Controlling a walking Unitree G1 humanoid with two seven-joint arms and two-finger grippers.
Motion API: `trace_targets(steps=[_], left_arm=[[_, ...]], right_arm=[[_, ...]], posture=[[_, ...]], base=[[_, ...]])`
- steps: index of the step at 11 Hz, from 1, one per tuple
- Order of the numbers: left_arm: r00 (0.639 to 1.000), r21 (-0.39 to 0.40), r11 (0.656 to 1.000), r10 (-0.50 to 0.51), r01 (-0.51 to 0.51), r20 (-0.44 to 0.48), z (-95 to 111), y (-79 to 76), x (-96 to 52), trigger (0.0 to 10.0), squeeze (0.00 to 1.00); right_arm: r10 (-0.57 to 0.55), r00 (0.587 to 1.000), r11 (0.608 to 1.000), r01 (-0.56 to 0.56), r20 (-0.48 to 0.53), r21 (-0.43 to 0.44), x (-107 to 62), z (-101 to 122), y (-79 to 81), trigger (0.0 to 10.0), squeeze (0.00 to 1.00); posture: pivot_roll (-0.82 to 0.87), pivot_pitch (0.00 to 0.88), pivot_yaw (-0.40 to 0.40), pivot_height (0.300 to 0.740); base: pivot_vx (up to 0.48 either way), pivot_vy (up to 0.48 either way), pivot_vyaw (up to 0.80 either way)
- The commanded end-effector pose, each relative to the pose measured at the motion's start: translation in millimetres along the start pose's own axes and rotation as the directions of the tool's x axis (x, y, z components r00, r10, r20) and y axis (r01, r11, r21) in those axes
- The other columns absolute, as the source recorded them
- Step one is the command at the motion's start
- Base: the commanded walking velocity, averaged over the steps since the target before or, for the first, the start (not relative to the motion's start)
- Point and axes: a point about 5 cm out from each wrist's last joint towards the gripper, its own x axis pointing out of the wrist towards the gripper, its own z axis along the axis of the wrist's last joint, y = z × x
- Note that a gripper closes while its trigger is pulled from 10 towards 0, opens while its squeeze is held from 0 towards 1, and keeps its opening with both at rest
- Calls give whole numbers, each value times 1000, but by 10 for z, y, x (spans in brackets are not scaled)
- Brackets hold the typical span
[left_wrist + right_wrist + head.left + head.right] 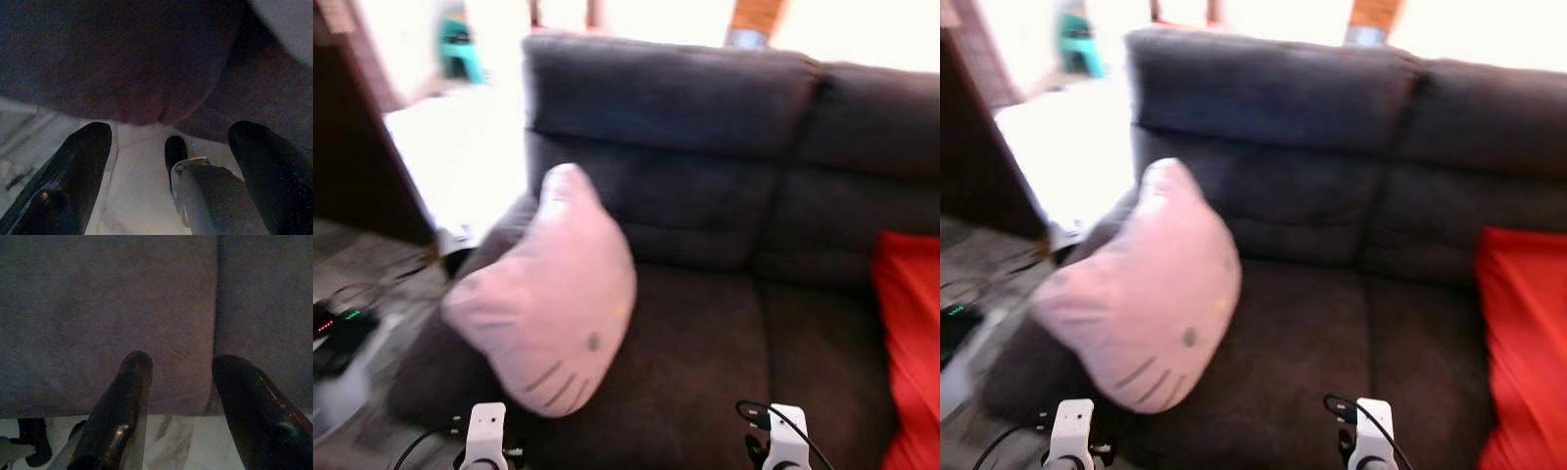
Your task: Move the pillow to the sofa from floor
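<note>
Pink pillow [548, 299] rests on grey sofa [724, 352], ahead of left gripper [168, 161]; fingers spread, empty. Right gripper [181, 396] likewise spread, facing sofa front.

Bare sofa [705, 362] seat between pink pillow [553, 294] and red cushion [909, 343], open middle

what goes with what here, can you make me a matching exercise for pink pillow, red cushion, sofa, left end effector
Things:
1. pink pillow
2. red cushion
3. sofa
4. left end effector

Descriptions:
a. dark grey, with a tall padded back
b. leaning at the left armrest end of the seat
c. open, holding nothing, low in front of the sofa
d. at the right edge of the seat

Pairs: 1-b, 2-d, 3-a, 4-c
</note>
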Motion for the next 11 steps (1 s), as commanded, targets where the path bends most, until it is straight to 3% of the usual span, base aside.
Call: trace_targets(steps=[1, 7, 11], left_arm=[[1000, -11, 1000, 1, -1, -1, -18, -12, -5, 10000, 0], [999, -87, 996, -12, 16, 47, 16, -33, -9, 10000, 0], [998, -96, 995, -10, 16, 62, 42, -36, -6, 10000, 0]], right_arm=[[-11, 1000, 1000, 11, -1, 16, -3, -7, -31, 10000, 0], [-5, 1000, 1000, 5, -1, -12, 0, 5, -23, 10000, 0], [-4, 1000, 1000, 4, -5, -17, 1, 6, -29, 10000, 0]], posture=[[72, 37, -84, 740], [76, 26, -97, 736], [76, 28, -100, 736]], base=[[0, 0, -494], [0, -328, 0], [0, -397, 0]])
